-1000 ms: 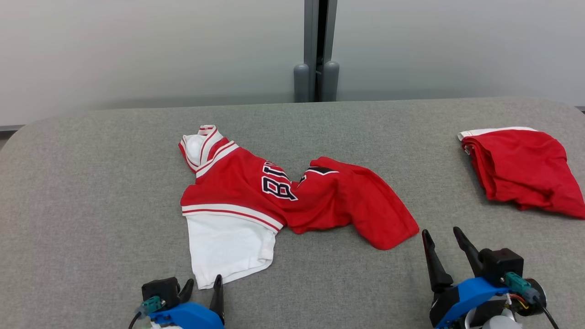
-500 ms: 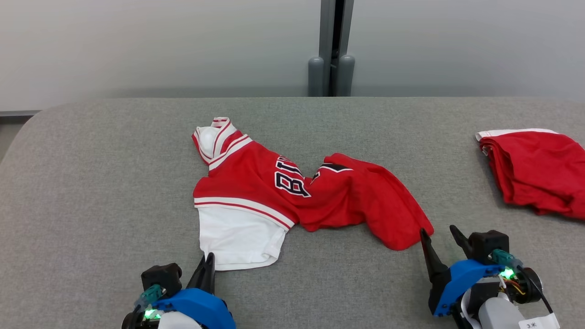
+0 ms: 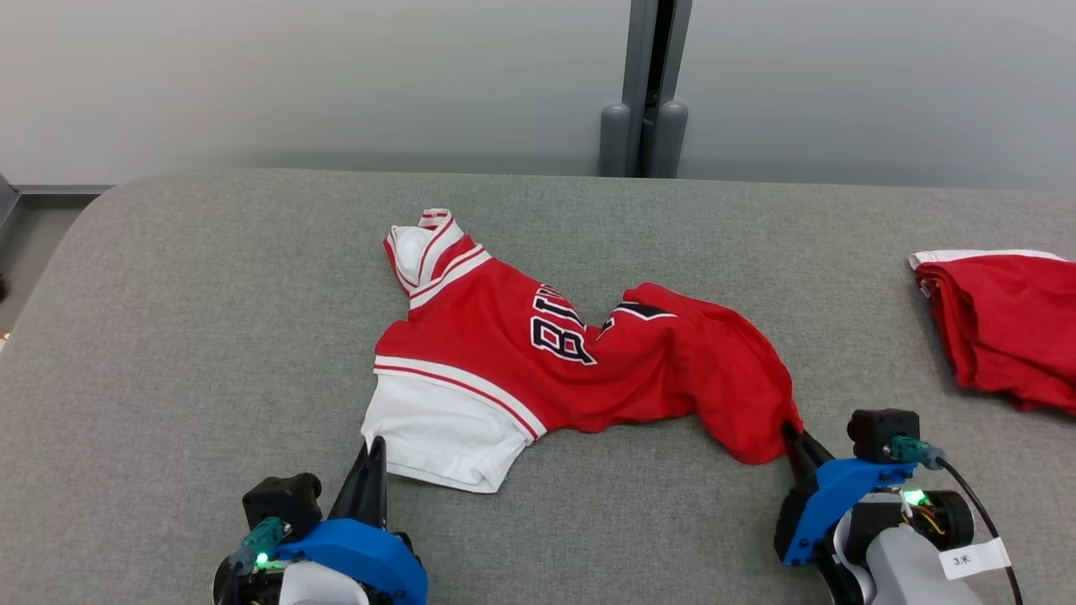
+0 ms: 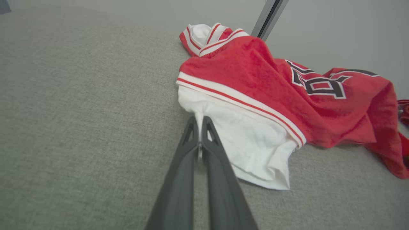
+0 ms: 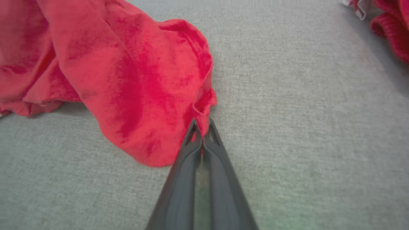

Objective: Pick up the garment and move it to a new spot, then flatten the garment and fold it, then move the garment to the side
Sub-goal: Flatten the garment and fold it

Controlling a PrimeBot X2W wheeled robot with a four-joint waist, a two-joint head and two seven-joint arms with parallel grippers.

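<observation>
Garment: the red-and-white jersey lies rumpled about mid-bench. Its collar end points toward the back edge, its white panel and red tail toward the front.
Left pincer: your left gripper has its fingers pressed together on the white panel's front left corner. A fold of white cloth sits between the tips, low on the bench.
Right pincer: your right gripper is pinched closed on the red tail's right-hand corner — a small pleat of red cloth rises from between the tips.
Garment edges: the white hem curls over at its right end, and the red-and-white stripe band runs diagonally above it. The middle is bunched and the black lettering is creased.
Room left: you have wide bare grey surface from the jersey out to the bench's rounded back left corner.
Room front: there is bare bench on the near side of the cloth, where both grippers sit. You cannot see the front edge itself.
Room back: there is bare bench from the collar to the back edge, and a grey post stands beyond that edge.
Room right: a second red garment, folded, lies at the right edge — well apart from the jersey, with bare bench between it and your right gripper.
</observation>
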